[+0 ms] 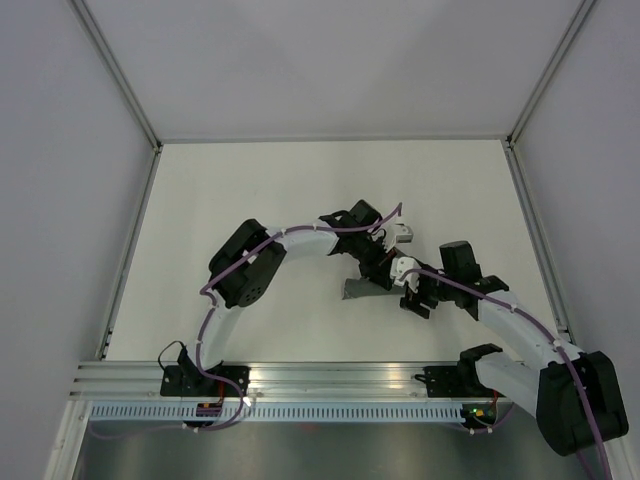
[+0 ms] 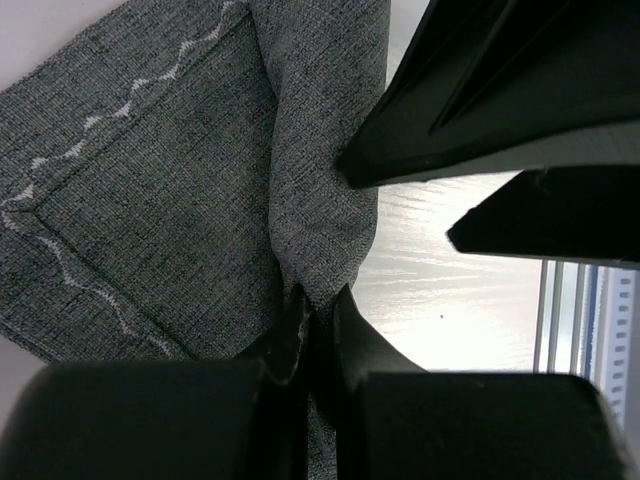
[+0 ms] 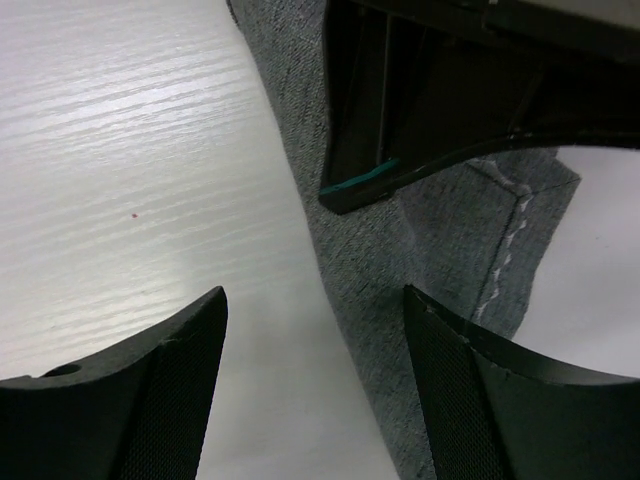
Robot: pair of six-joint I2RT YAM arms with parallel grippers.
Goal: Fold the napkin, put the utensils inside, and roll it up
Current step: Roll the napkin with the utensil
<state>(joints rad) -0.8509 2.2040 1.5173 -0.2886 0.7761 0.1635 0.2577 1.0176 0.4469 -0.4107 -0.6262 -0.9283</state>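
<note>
Left arm [image 1: 250, 265]: it rises from its base at the near-left edge and bends at the elbow. From there it reaches rightward to the middle of the table [image 3: 130, 150], where its wrist tips down over the cloth.

Left claw [image 2: 318, 305]: the jaws are pressed almost together and pinch a raised ridge of the napkin [image 2: 170, 200] between the fingertips. Grey fabric fills the narrow slit between them.

Napkin: it lies on the table near the middle, a little right of centre, under and between the two claws. From the top view only a small grey wedge shows, just left of the right claw. The left wrist view shows a flat folded layer with a second fold rising from it up into the pinch.

Stitched line [image 2: 100, 115]: a pale wavy seam runs along the napkin's edge and turns a corner at the left of the left wrist view.

Right claw [image 3: 315, 340]: the jaws stand wide apart and grip nothing. Bare table and the napkin's long edge show between the two fingers, and the left claw's black fingers hang just beyond, over the cloth.

Right arm [image 1: 520, 320]: it comes from the near-right base and angles up and leftward. Its wrist is close beside the left one.

Table: a pale, wood-grained surface, bright with glare beside the cloth.
</note>
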